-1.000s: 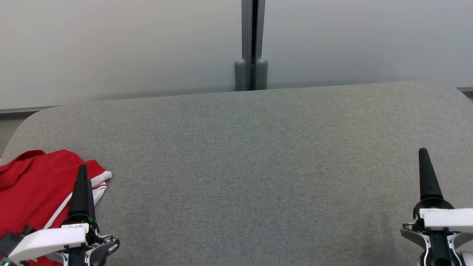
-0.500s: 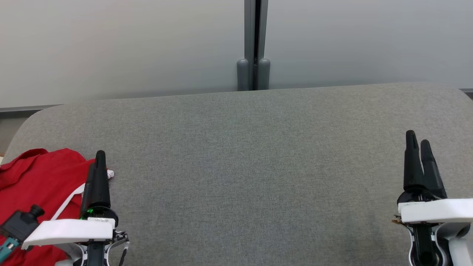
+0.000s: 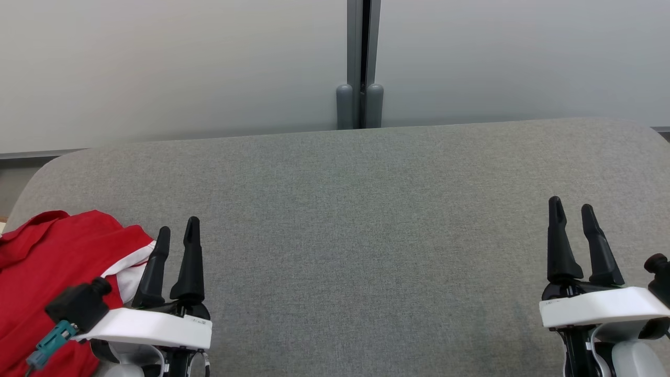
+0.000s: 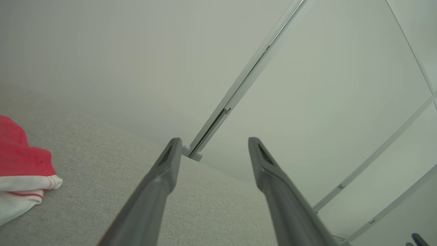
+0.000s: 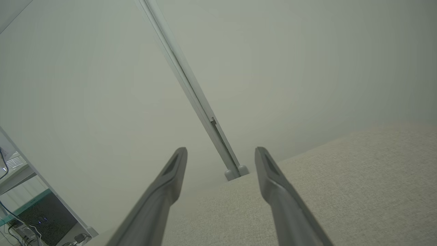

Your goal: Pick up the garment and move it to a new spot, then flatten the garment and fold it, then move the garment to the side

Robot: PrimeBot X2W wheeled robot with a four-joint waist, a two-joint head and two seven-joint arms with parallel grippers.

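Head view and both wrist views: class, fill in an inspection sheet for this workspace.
Surface: grey fabric pad, smooth.
Job's things: red garment with white trim, crumpled at the pad's left edge.
Clutter: nothing seen.
Grippers: left gripper open beside the garment, holding nothing; right gripper open over the pad's right side.
Cables: teal plug at the left wrist; loose cables low in the right wrist view.
Surroundings: pale panels joined by a grey post.

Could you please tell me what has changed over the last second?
The left claw slid toward the robot's right, to the red garment's edge; the right claw drifted left. Both turned so their two fingers show apart. Both stayed open, holding nothing; the garment stayed put.
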